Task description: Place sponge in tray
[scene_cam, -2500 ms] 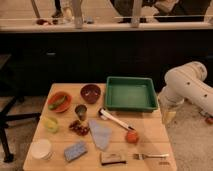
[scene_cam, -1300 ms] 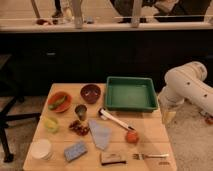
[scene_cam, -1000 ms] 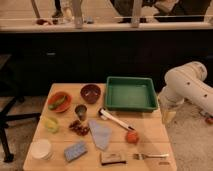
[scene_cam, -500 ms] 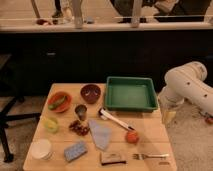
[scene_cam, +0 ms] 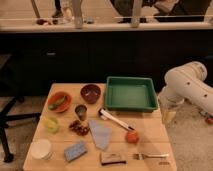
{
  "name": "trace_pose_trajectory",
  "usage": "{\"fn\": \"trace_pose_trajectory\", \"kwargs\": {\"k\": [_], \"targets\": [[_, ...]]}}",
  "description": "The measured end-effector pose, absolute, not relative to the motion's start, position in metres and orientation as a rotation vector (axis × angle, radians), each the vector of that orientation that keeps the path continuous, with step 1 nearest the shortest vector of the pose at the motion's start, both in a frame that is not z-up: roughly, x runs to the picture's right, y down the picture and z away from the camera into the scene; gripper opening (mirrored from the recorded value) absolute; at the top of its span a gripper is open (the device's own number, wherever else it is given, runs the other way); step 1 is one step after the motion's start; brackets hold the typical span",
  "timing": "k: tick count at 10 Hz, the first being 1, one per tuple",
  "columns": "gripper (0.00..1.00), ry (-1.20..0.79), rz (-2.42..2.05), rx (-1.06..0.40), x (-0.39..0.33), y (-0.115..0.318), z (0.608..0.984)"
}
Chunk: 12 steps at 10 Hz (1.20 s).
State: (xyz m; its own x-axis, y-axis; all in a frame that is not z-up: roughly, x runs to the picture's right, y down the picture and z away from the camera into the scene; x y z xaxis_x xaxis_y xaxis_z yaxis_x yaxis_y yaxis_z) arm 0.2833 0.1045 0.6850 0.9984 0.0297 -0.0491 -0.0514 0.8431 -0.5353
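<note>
The sponge (scene_cam: 75, 150), a small blue-grey speckled block, lies near the table's front left, between a white cup and a pale cloth. The green tray (scene_cam: 131, 94) sits at the table's back right with nothing in it. The white arm hangs off the table's right side, and its gripper (scene_cam: 168, 116) points down beside the table's right edge, below the tray's right corner and far from the sponge.
On the wooden table (scene_cam: 150, 142): a dark red bowl (scene_cam: 90, 93), an orange plate (scene_cam: 59, 101), a small cup (scene_cam: 81, 111), a pale cloth (scene_cam: 101, 134), a white-handled utensil (scene_cam: 116, 119), a tomato (scene_cam: 132, 136), a brown-and-tan block (scene_cam: 113, 158), a fork (scene_cam: 150, 156), a white cup (scene_cam: 41, 148).
</note>
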Motion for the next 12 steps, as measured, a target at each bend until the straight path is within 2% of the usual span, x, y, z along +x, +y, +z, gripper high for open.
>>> {"fn": "trace_pose_trajectory", "kwargs": {"k": [5,12], "targets": [[0.80,0.007,0.007,-0.571,0.271,0.113,0.683],[0.80,-0.113,-0.160,-0.604,0.142,0.159,0.681]]}}
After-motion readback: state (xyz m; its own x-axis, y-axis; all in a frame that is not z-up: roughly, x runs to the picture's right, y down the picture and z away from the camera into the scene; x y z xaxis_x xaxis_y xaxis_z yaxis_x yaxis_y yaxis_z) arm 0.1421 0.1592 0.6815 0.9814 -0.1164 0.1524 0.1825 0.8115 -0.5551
